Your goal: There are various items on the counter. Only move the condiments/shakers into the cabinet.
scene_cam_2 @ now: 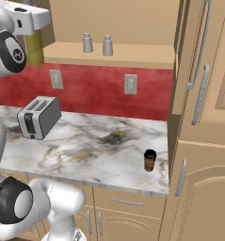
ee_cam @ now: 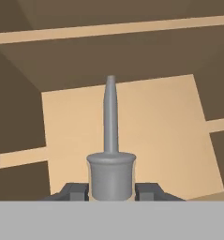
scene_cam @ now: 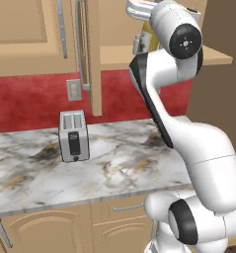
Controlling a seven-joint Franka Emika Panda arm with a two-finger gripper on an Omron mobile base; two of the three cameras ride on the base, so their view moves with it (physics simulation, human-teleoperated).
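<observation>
Between the jaws (ee_cam: 111, 190) you have the yellow-green squeeze bottle (scene_cam_2: 34, 47), gripped just below its cap; in the hand view the cap and pointed nozzle rise straight up from between the two dark fingertips (ee_cam: 151, 191), which press against its sides. You can see the bottle's yellow-green body below the hand in the right base view, still held out in front of the cabinet shelf (scene_cam_2: 132, 55), short of it. Ahead of the jaws lies the tan back wall of the cabinet (ee_cam: 127, 136). Well off to one side of the jaws, on the shelf, you see the two grey shakers (scene_cam_2: 97, 44) standing upright, near each other but apart. Far below the jaws, on the marble surface (scene_cam: 124, 163), the silver toaster (scene_cam: 73, 135) stands upright, and a small dark cup (scene_cam_2: 150, 160) sits near the surface's front edge by the tall cupboard.
</observation>
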